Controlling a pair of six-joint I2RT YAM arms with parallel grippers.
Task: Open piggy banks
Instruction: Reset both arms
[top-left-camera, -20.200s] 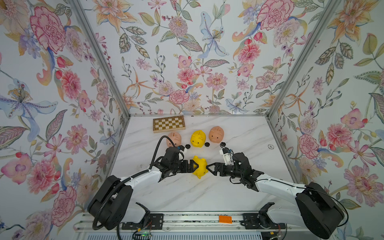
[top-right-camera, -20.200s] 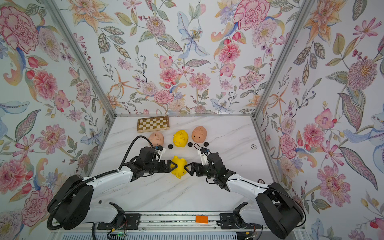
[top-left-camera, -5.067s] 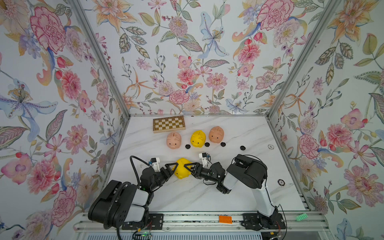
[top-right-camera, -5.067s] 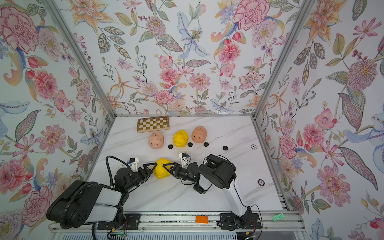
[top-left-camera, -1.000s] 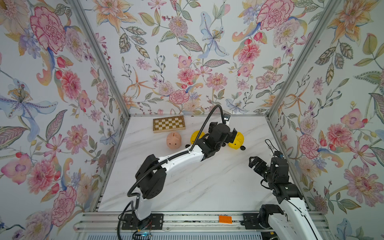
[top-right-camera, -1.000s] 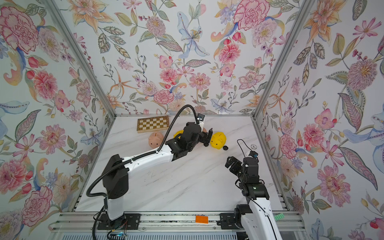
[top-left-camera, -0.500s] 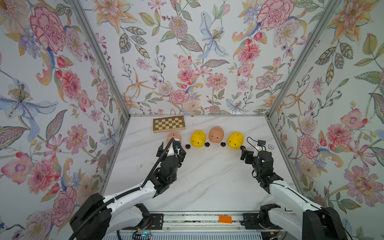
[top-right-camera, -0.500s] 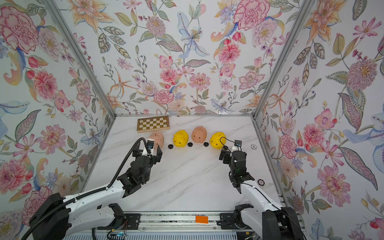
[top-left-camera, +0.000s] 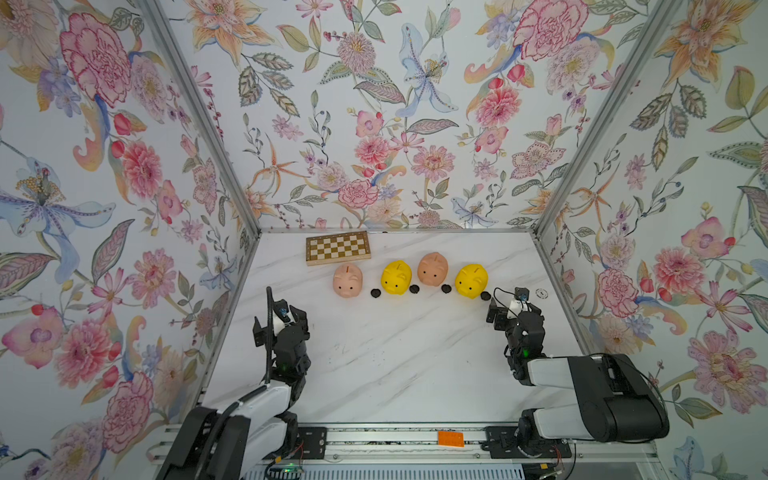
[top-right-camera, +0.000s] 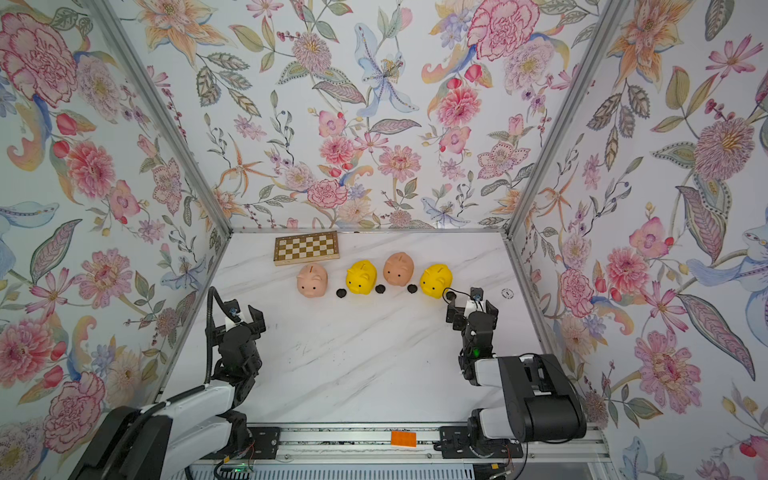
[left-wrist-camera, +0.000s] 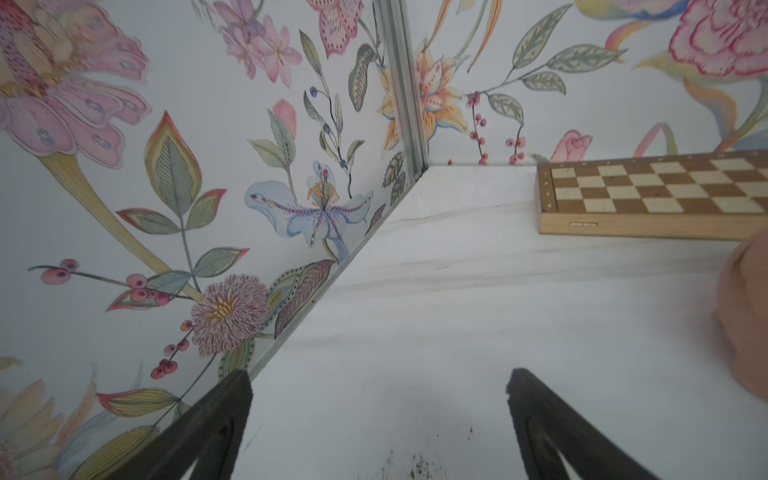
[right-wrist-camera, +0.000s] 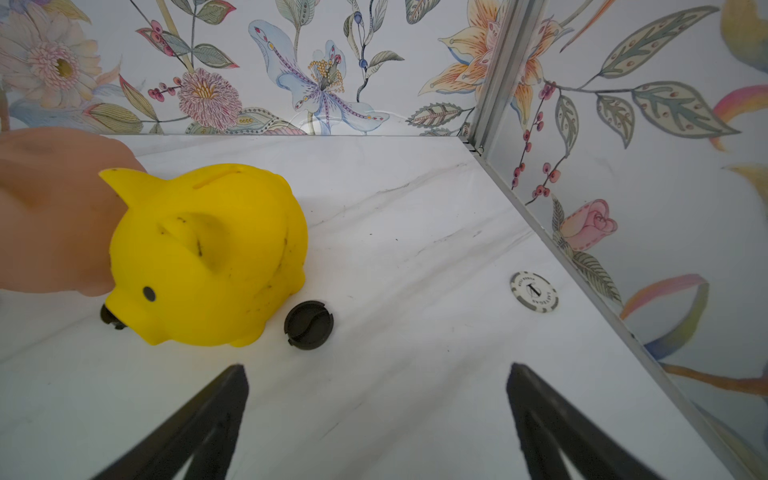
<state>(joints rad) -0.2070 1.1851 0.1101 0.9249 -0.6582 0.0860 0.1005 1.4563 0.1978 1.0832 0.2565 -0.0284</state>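
Observation:
Two yellow and two peach-pink piggy banks stand in a row at the back: pink (top-left-camera: 348, 280), yellow (top-left-camera: 396, 277), pink (top-left-camera: 433, 269), yellow (top-left-camera: 471, 281). A loose black plug (top-left-camera: 375, 293) lies on the table by each pig. My left gripper (top-left-camera: 281, 320) is open and empty at the left, short of the row. In the left wrist view its jaws (left-wrist-camera: 378, 386) stand wide over bare marble. My right gripper (top-left-camera: 513, 309) is open and empty near the right wall. The right wrist view shows it (right-wrist-camera: 376, 382) just short of the right-hand yellow pig (right-wrist-camera: 208, 253) and its plug (right-wrist-camera: 308, 324).
A brown-and-cream chessboard (top-left-camera: 337, 247) lies at the back left, behind the pigs. A white chip (top-left-camera: 541, 293) lies on the table close to the right wall. Flowered walls (top-left-camera: 623, 249) close in the table on three sides.
The left arm let go of the yellow piggy bank at the row's right end and drew back to the front left. The right arm folded back by the right wall.

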